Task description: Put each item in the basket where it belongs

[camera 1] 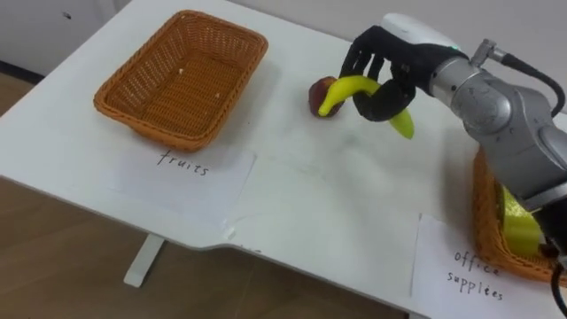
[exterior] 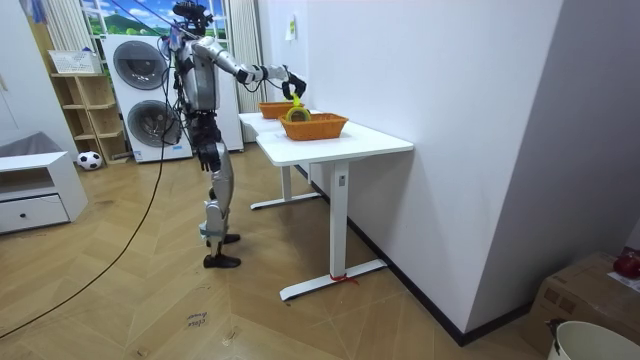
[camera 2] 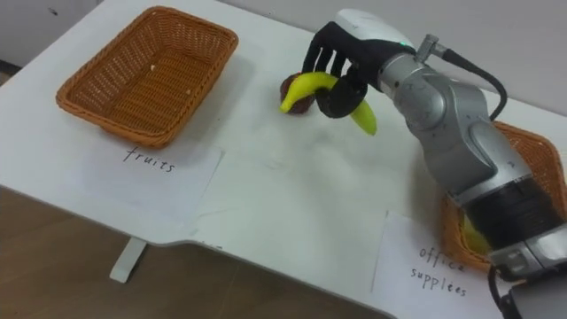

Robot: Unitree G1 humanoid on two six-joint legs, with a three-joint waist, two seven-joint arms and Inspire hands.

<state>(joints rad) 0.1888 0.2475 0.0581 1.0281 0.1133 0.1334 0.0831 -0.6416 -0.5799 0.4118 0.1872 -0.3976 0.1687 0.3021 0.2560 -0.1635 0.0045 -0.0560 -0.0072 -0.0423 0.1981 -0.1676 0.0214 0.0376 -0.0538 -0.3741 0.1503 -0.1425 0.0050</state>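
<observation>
left eye view: the right hand (camera 1: 383,64) is curled round a banana (camera 1: 350,89), thumb underneath and fingers over the top. the banana's two ends stick out either side of the grip. it looks lifted off the white table (camera 1: 337,195). a dark red fruit (camera 1: 317,93) sits just beyond the fingertips, partly hidden by the banana, and i cannot tell whether the two touch. the fruit basket (camera 1: 168,135) is empty and lies well off to the hand's left, with a paper label (camera 1: 190,173) in front of it. the office basket (camera 1: 483,221) is back along the forearm, below the elbow, with something yellow (camera 1: 521,226) inside.

room view: the robot stands upright at the long side of the table, its right arm stretched out over it. the hand is raised above the two baskets, and the banana hangs from it as a small yellow shape.

right eye view: the same grip shows, with the fingers wrapped tight on the banana (camera 2: 310,86) and the red fruit (camera 2: 292,93) just past them.

the step in hand seems to be carrying the banana to the fruit basket. the next move calls for a sweep to the hand's left, high enough to clear the basket's rim. the hand should let go only once it is over the middle of the basket. the red fruit would follow.
</observation>
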